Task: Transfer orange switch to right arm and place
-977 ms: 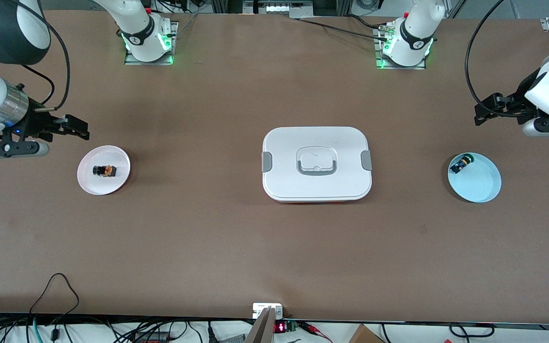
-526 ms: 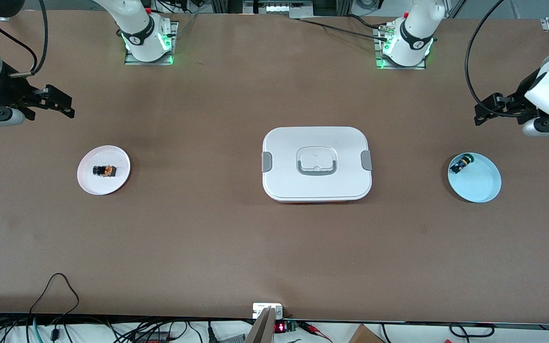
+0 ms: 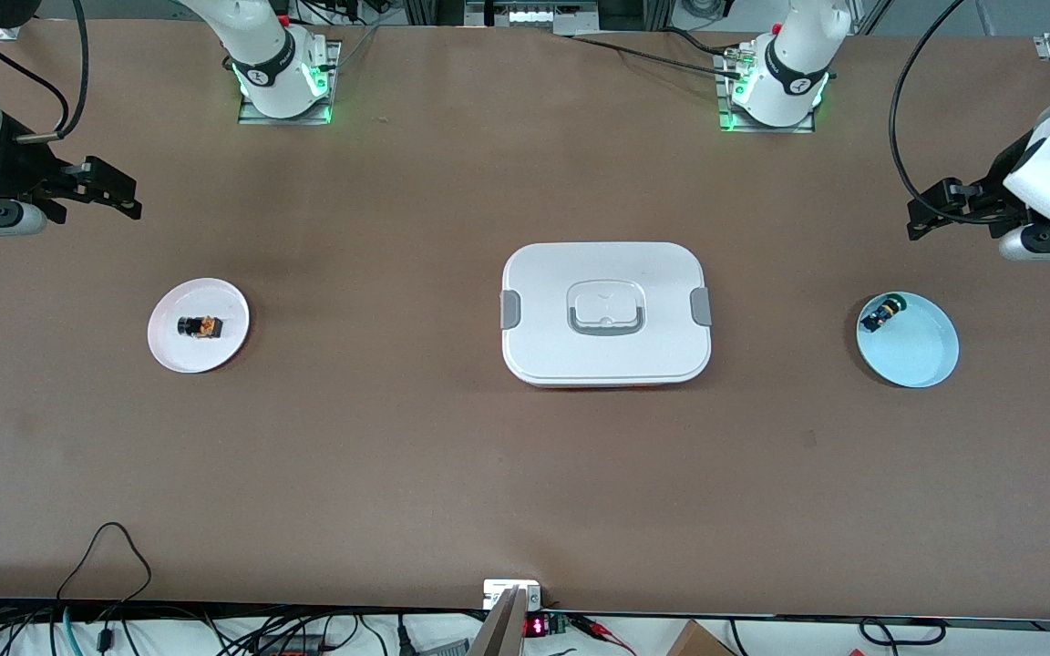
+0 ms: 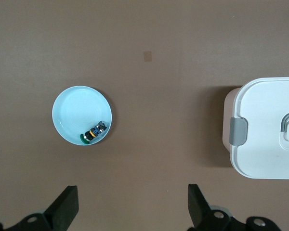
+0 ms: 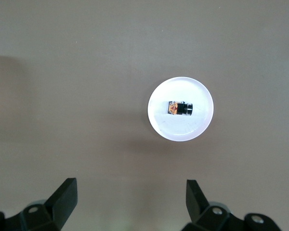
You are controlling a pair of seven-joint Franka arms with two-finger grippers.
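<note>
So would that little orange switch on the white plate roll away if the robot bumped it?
Probably a little. The orange switch lies on its side and its black body looks round, but the blocky tan end should stop it. It looks small and hard, likely light, so it may skid across the smooth white plate.

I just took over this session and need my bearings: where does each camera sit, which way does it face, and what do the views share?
Front view: high across the table, facing both bases; shows both arms, left gripper and right gripper open.
Left wrist view: looks down on the blue dish holding the green switch; own fingertips show.
Right wrist view: looks down on the white dish holding the orange switch; own fingertips show.
Shared: front and left wrist both show the white lidded box.
</note>
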